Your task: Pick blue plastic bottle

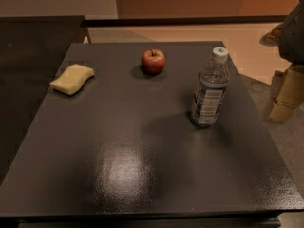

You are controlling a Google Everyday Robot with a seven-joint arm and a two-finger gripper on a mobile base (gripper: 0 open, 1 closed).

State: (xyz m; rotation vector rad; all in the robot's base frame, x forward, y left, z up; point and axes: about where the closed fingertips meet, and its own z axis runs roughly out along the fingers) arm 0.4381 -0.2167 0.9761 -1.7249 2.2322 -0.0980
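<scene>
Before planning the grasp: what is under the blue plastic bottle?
The blue plastic bottle stands upright on the table; its base covers the spot beneath. The gripper hangs to its right, beyond the table edge.

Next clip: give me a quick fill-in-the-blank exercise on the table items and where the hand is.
1. The blue plastic bottle stands upright on the table; its cap is ____.
2. The apple is colored ____.
3. The sponge lies on the table's ____ side in the picture.
4. The hand hangs beyond the table's edge, nearest the ____.
Missing words: white; red; left; bottle.
</scene>
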